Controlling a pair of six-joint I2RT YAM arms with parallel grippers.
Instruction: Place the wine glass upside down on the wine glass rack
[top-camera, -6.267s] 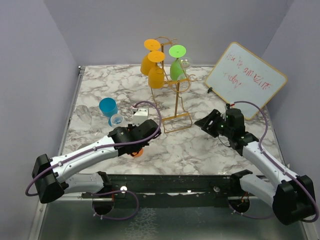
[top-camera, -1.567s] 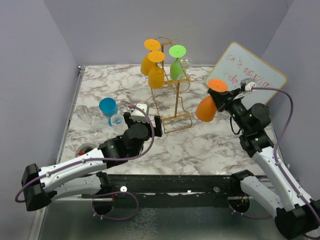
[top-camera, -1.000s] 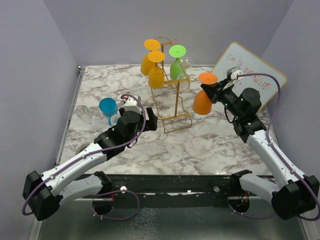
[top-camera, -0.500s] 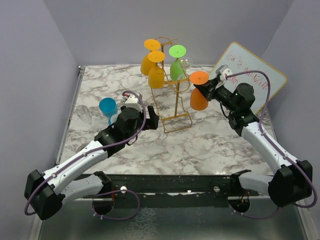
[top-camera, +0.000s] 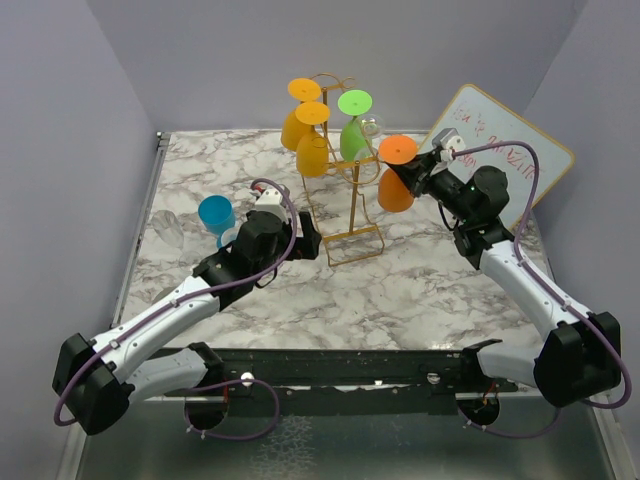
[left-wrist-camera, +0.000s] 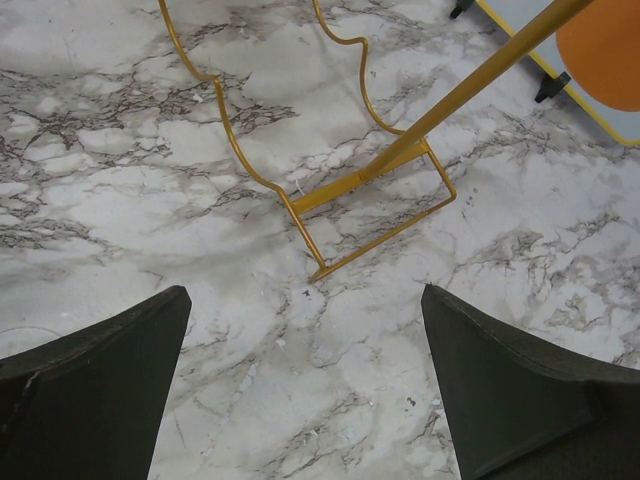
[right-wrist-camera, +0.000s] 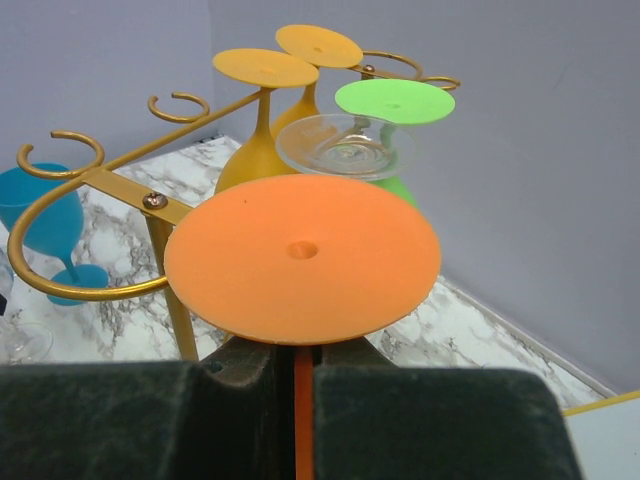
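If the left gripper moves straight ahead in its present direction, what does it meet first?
Most likely the near corner of the wine glass rack, whose wire base lies ahead of the open left gripper. It might touch the marble table first; depth is unclear.

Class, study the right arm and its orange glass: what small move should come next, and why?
Probably ease the right claw toward the wine glass rack, sliding the stem into an empty loop: the orange wine glass is gripped foot-up beside the rack, level with its arms, not yet hung.
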